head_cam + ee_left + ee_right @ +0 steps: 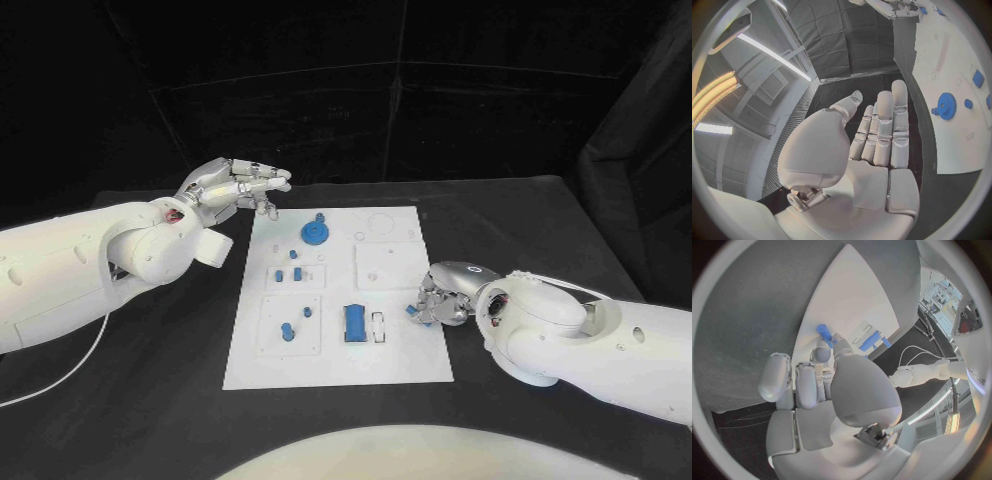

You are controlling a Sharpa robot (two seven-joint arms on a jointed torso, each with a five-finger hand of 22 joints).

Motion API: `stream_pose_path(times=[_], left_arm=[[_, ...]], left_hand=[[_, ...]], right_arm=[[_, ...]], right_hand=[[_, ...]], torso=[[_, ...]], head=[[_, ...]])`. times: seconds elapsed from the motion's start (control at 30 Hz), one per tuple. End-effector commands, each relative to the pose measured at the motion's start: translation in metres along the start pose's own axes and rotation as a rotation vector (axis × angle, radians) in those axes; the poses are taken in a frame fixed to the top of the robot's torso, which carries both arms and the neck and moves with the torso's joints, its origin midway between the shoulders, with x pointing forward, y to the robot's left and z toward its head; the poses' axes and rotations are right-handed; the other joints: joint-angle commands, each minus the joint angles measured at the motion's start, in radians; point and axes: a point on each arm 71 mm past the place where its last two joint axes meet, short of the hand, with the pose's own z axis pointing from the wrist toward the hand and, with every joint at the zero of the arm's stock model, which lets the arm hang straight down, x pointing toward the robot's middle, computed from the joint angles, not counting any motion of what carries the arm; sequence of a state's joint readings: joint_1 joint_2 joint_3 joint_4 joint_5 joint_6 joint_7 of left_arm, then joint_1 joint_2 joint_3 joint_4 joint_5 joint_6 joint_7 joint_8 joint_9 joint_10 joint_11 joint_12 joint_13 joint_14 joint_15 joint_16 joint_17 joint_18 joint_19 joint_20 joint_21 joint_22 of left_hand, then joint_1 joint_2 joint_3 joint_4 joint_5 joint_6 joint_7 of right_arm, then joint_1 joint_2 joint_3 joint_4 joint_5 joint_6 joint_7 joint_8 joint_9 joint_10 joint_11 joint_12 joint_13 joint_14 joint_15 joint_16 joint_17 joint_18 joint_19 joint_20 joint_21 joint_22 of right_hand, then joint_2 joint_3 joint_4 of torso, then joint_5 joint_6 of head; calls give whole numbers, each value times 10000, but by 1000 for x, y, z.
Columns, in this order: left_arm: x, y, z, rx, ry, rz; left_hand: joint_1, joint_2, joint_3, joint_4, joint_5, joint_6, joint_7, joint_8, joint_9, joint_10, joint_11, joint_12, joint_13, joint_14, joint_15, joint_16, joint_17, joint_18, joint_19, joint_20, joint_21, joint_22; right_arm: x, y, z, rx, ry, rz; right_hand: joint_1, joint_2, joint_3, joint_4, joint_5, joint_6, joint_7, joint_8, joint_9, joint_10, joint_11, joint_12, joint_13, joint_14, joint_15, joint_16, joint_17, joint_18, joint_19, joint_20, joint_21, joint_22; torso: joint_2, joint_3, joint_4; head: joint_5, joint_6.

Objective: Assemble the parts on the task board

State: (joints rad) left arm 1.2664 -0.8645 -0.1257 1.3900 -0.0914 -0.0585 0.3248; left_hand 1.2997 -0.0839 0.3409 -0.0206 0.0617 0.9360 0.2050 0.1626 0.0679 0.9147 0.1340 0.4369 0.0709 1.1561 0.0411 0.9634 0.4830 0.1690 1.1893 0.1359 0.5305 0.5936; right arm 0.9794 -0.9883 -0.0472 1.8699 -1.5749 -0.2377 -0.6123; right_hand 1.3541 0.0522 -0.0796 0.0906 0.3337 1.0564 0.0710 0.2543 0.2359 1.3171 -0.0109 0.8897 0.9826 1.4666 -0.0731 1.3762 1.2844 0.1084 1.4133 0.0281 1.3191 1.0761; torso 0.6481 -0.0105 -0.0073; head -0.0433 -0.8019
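Matt black worktop (pixel 577 230), cloth-like, faintly creased. Smooth white task board (pixel 411 360), matt, plastic-looking, with shallow moulded recesses. Blue parts of smooth plastic: round geared part (pixel 316 233) near the board's far edge, rectangular block (pixel 353 321) toward its near edge. Glossy white plastic shells on both arms. Left robot hand (pixel 242 184) and right robot hand (pixel 440 296) in satin silver, metal-looking, with pale smooth pads on the fingers (pixel 882 127).

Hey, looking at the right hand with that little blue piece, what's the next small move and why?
Probably carry it inward over the task board: the right hand pinches a blue part at the board's right edge, not yet seated. The left hand hovers open, clear.
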Motion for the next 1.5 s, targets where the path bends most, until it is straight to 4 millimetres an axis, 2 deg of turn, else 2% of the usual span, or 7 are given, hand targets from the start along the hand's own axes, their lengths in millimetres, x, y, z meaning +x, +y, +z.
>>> stream_pose_path(times=[0.03,0.2,0.3,0.67,0.97,1.5], left_arm=[[1,-1,0,79,139,-30],[1,-1,0,76,134,-28],[1,-1,0,76,133,-28],[2,-1,0,76,145,-31],[3,-1,1,71,160,-36],[3,-1,1,61,174,-41]], left_hand=[[48,45,-8,-33,-30,-64,26,64,0,-66,1,59,-16,-65,33,52,-9,132,1,46,-37,-9],[56,48,-8,-39,-29,-71,26,70,0,-74,1,65,-17,-68,33,57,-16,132,2,46,-41,-14],[56,48,-8,-39,-29,-71,26,70,0,-74,1,65,-17,-68,33,57,-16,132,2,46,-41,-14],[56,48,-8,-39,-29,-71,26,70,0,-74,1,65,-17,-68,33,57,-16,132,2,46,-41,-14],[56,48,-8,-39,-29,-71,26,70,0,-74,1,65,-17,-68,33,57,-16,132,2,46,-41,-14],[56,48,-8,-39,-29,-71,26,70,0,-74,1,65,-17,-68,33,57,-16,132,2,46,-41,-14]], right_arm=[[-3,0,-3,159,-443,1668],[-5,2,-7,107,-596,2586],[-5,4,-8,54,-579,2883],[4,12,-5,119,397,3425],[12,21,1,140,1263,3293],[16,34,8,64,1476,3321]], right_hand=[[-63,-30,209,8,313,103,-27,17,67,75,-28,62,36,550,-99,70,45,-182,60,-52,77,27],[-160,-170,505,61,574,172,-39,-54,78,119,-38,101,92,561,-110,110,107,-181,65,-63,74,17],[-366,-292,582,187,493,214,-38,-90,88,191,-35,198,179,578,-105,166,188,-190,87,-61,99,63],[-610,-438,787,352,481,369,-82,-106,133,358,-65,477,427,630,-130,345,440,-236,193,-79,255,345],[-847,-476,1020,520,479,559,-146,-127,194,648,-118,1058,955,683,-168,560,744,-284,291,-114,416,629],[-929,-455,1123,584,507,616,-167,-145,219,637,-134,929,863,686,-182,588,786,-288,300,-127,435,659]], torso=[[2,-7,2],[11,-3,-4],[14,-6,-5],[15,-13,6],[16,-9,1],[24,-1,-4]], head=[[-17,21],[-8,22],[-6,7],[-30,-53],[-33,-101],[-16,-154]])
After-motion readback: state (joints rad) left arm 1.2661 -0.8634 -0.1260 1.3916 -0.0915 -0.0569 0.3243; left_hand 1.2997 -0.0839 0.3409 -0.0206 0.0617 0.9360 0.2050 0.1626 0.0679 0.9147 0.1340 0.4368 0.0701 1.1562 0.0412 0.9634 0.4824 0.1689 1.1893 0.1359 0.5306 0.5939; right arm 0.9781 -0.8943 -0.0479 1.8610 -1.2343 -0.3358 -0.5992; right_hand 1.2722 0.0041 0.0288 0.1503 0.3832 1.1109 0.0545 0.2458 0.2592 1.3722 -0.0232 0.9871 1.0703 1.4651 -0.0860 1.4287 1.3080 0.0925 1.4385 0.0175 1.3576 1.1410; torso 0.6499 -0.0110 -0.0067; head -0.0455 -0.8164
